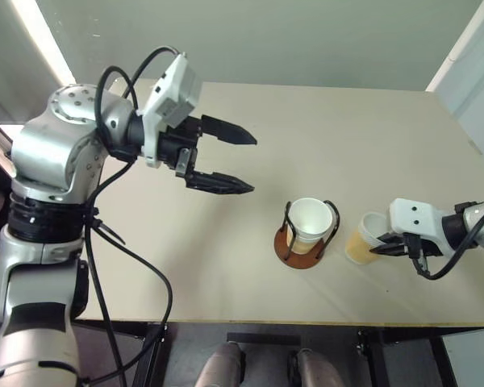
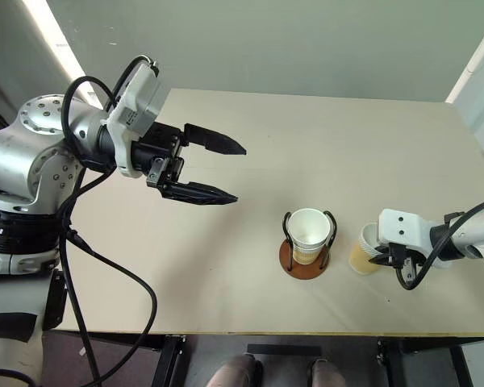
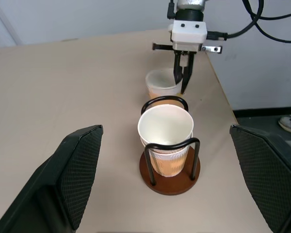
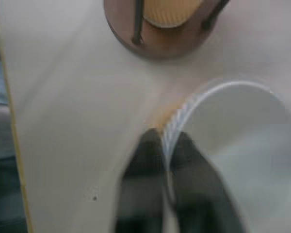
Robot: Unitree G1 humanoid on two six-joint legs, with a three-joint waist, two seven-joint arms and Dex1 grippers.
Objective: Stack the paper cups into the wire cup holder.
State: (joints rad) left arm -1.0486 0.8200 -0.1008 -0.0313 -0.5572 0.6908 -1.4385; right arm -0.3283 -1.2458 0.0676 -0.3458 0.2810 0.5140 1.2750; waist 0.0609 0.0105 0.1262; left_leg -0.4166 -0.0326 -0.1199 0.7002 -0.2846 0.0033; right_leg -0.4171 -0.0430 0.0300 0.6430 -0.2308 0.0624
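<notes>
Beside the holder [image 1: 306, 246], the right gripper [image 1: 385, 248] is pinching the loose cup's [image 1: 363, 239] rim; lifting straight before stacking seems wise, while the left gripper [image 1: 226, 157] is hanging open.

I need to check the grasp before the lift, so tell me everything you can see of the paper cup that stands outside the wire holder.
The loose paper cup is small and tapered, tan-yellow outside, white inside, with a white rolled rim. It stands upright, mouth up, on the beige table, beside the wire cup holder and apart from it. The right gripper is shut on its rim, one finger inside the wall and one outside. It looks empty.
</notes>
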